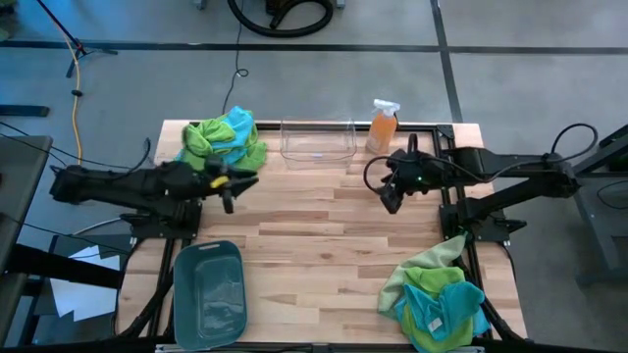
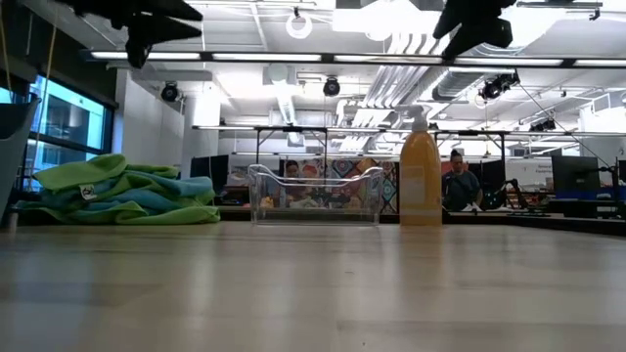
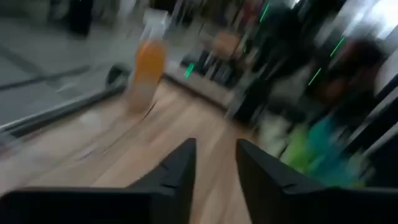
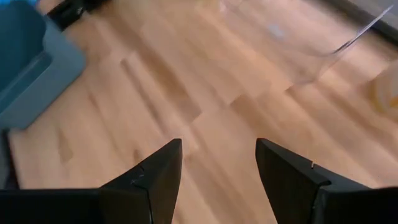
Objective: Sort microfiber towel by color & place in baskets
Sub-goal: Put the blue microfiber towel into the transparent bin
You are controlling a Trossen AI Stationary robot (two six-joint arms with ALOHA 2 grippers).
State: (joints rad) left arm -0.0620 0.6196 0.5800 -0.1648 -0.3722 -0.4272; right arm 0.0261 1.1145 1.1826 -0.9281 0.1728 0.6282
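Left gripper [image 3: 212,163] and right gripper [image 4: 219,163] both hang spread and empty above the table [image 1: 314,245].

On the table [image 1: 324,226], towel piles [image 1: 224,140] [image 1: 435,299] occupy opposite corners, with baskets [image 1: 317,139] [image 1: 208,292] between and a bottle [image 1: 382,126] behind.

Left wrist view blurred; teal basket [image 4: 28,59] edge-cropped in right wrist view.

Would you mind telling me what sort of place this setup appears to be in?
Most likely a robotics lab or open workshop. The wooden table stands on a bare concrete floor with cables trailing across it, and beyond it the low view shows exposed ceiling lights and a person among workbenches.
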